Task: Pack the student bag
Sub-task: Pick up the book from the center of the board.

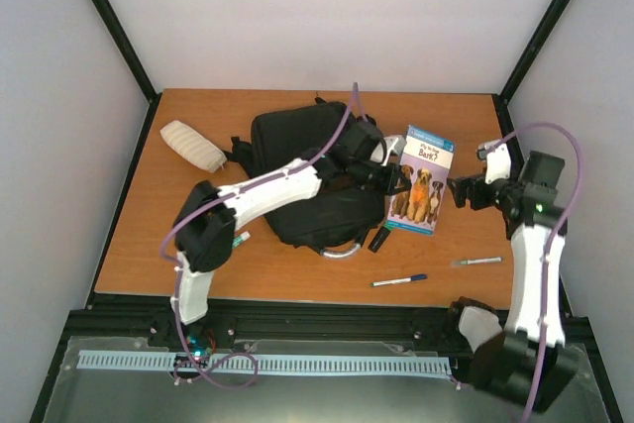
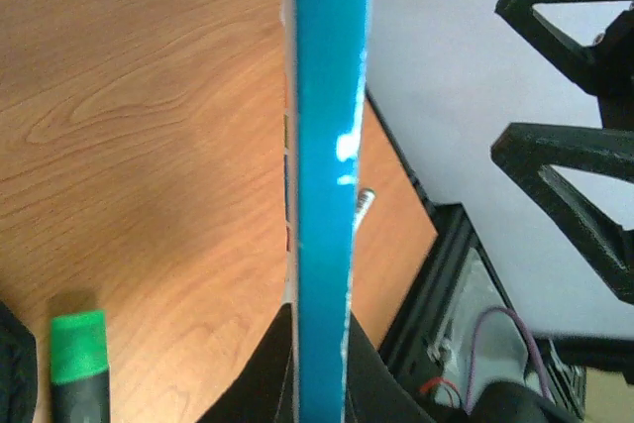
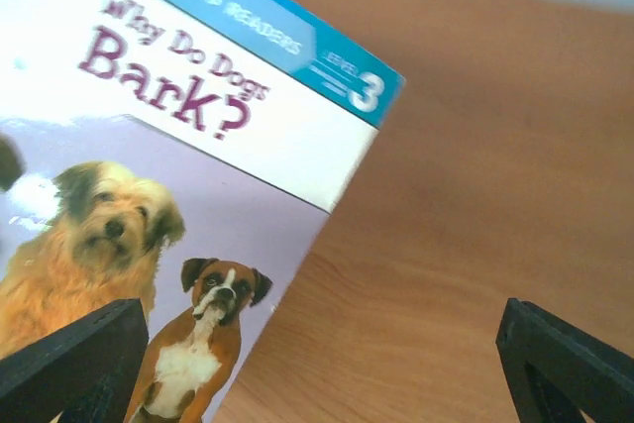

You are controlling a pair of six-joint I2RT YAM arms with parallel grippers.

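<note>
Left claw (image 1: 392,177) is pinching the thin paperback dog book with the blue spine (image 1: 421,180) by its left edge, jaws closed tight on it, while the right claw (image 1: 463,191) is hanging wide open and empty just off the book's right edge. The large black fabric backpack (image 1: 287,151) is lying flat at the middle of the tabletop (image 1: 139,245), nearer the back edge, to the left of the raised book. Soft and bulky, the bag is likely sagging wherever lifted, so its cloth is looking a poor grip. The curved silvery-grey handle (image 1: 342,251) facing the front edge, or the rim of an opening, is looking the firmer hold. A cream pencil pouch (image 1: 193,146) is resting near the back-left corner, and two pens (image 1: 399,280) are lying toward the front-right corner
</note>
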